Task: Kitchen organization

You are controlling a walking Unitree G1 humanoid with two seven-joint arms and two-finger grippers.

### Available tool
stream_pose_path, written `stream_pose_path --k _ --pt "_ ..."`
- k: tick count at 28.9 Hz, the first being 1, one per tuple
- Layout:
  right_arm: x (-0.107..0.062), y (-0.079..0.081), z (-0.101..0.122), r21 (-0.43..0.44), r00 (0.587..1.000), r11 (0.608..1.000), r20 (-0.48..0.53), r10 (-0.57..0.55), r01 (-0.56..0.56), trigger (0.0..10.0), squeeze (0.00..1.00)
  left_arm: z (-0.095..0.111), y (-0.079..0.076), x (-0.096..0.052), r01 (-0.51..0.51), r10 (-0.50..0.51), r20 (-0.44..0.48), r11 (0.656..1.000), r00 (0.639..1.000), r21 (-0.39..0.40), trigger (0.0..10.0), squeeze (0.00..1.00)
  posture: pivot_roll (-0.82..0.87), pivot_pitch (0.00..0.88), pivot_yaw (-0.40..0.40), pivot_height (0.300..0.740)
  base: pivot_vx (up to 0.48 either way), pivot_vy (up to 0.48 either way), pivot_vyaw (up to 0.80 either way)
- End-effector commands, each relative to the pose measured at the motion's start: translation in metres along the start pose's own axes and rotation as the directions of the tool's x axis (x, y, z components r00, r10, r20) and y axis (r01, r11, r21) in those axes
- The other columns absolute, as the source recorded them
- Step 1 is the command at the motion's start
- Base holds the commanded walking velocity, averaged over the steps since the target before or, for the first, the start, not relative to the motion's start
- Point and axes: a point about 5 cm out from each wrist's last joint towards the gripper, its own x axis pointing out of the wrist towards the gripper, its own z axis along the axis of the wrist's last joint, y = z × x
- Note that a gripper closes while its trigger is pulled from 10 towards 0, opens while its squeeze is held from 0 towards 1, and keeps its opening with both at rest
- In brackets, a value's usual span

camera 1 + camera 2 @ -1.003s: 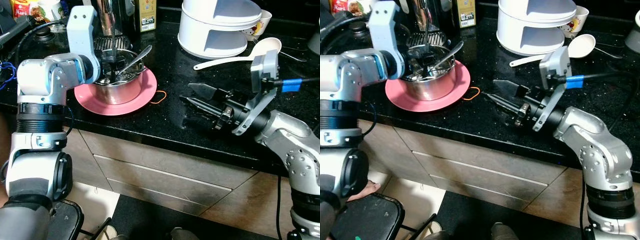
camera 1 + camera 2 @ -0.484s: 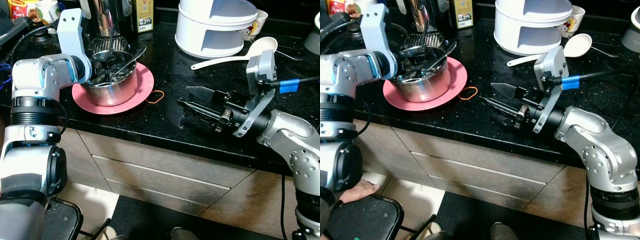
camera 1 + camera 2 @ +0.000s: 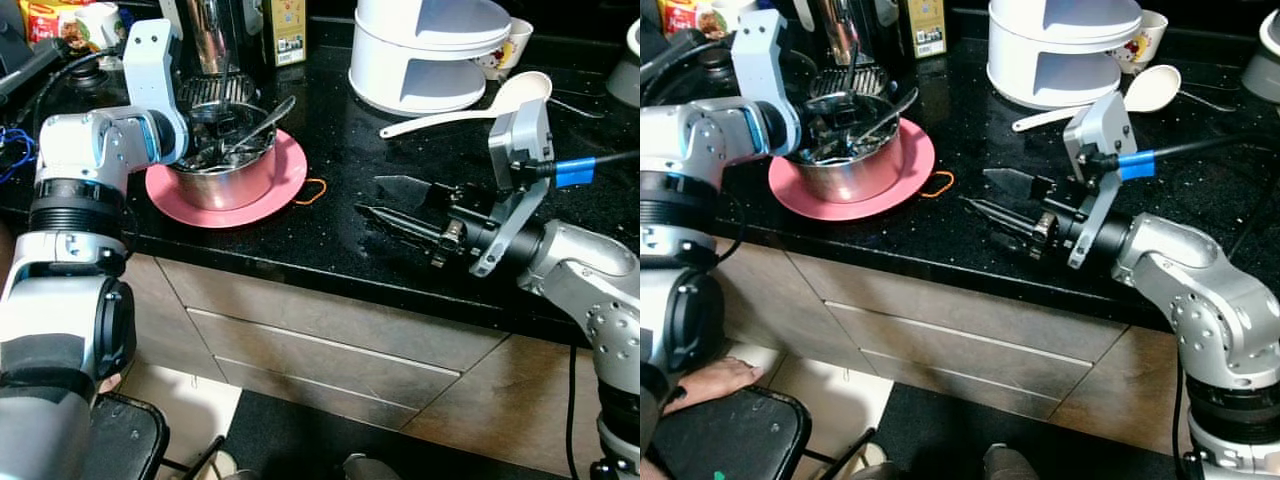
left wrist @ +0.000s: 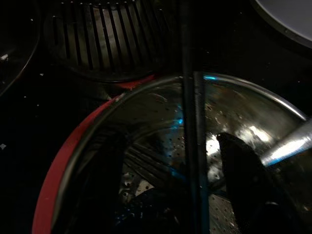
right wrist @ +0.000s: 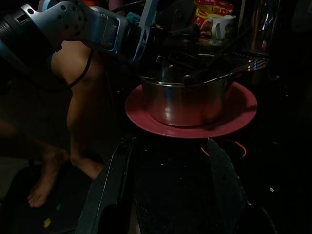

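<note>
On the black counter (image 3: 340, 150) we've got our left gripper (image 3: 212, 135) down inside the steel pot (image 3: 222, 168), fingers spread around a thin dark utensil handle (image 4: 187, 112). That pot sits on a pink plate (image 3: 285, 170). Our right gripper (image 3: 395, 205) hovers just over the counter, fingers apart and holding nothing, near an orange rubber band (image 3: 314, 190).

Silver arms, black-fingered right claw (image 3: 385, 199), blue-taped cable (image 3: 576, 171).
</note>
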Motion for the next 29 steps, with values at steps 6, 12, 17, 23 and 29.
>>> stream_pose_path --k 6,12,17,23,29 --pt "0.000 0.005 0.002 -0.002 1.000 1.000 -0.004 0.014 -0.014 10.0 0.00 -0.017 0.000 0.008 0.014 -0.015 -0.088 1.000 0.996 -0.020 0.0 0.00 -0.02 0.158 0.018 0.732 0.000 0.000 0.00" --pt "0.002 0.006 0.003 0.000 1.000 1.000 -0.001 0.011 -0.011 10.0 0.00 -0.020 0.004 0.011 0.011 -0.015 -0.104 0.999 0.994 -0.036 0.0 0.00 -0.02 0.155 0.021 0.732 0.000 0.000 0.00" --pt "0.002 0.006 0.004 -0.002 1.000 1.000 0.001 0.008 -0.008 10.0 0.00 -0.020 0.006 0.011 0.006 -0.010 -0.108 0.999 0.994 -0.037 0.0 0.00 -0.02 0.154 0.022 0.732 0.000 0.000 0.00" --pt "0.002 0.005 0.005 -0.002 1.000 1.000 0.003 -0.003 0.003 10.0 0.00 -0.019 0.007 0.011 0.008 -0.012 -0.102 0.999 0.995 -0.045 0.0 0.00 -0.02 0.150 0.020 0.732 0.000 0.000 0.00" --pt "0.005 0.002 0.009 0.009 0.998 1.000 0.053 -0.020 0.019 10.0 0.00 0.009 0.000 0.006 0.050 -0.049 0.045 0.999 0.998 -0.021 0.0 0.00 -0.02 0.142 0.019 0.732 0.000 0.000 0.00"
